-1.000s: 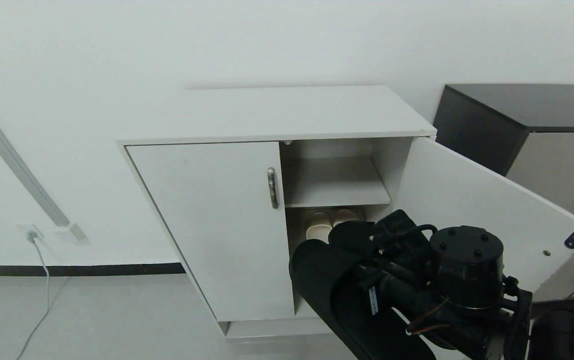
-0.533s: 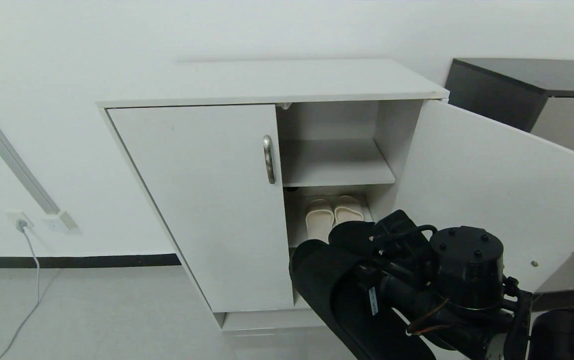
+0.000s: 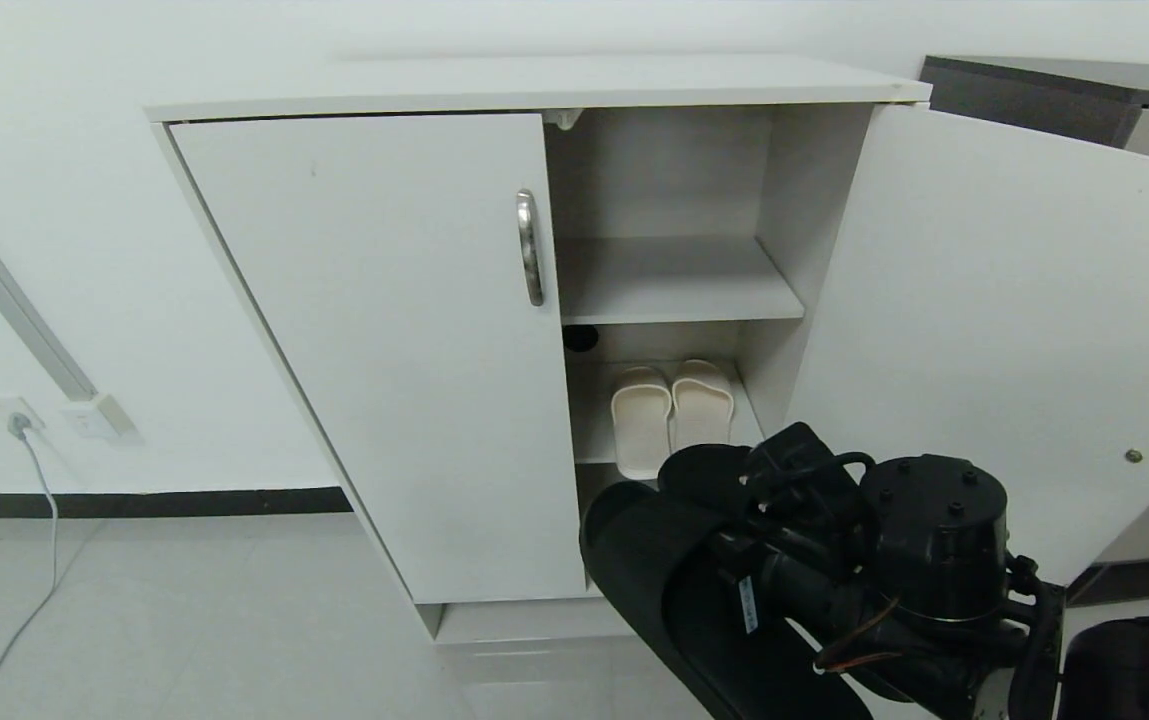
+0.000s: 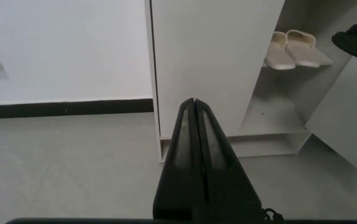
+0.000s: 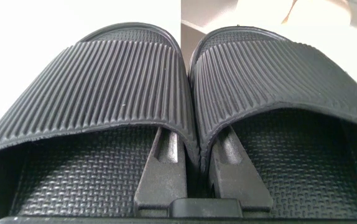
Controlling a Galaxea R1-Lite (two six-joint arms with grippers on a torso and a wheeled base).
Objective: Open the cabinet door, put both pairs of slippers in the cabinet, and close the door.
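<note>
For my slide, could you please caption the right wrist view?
Right hand pinches both black slippers together by their adjoining inner edges.

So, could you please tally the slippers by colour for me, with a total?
Cream slippers: 2, on a shelf in the cabinet
Black slippers: 2, clamped in the right gripper
Total: 4

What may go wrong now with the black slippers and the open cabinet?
1. The right claw pinches the black ribbed slippers only by their inner walls; one might slide out.
2. The cream moulded slippers already lie on their shelf; the black pair may push them.
3. The open white cabinet door stands near that claw and might be bumped.
</note>
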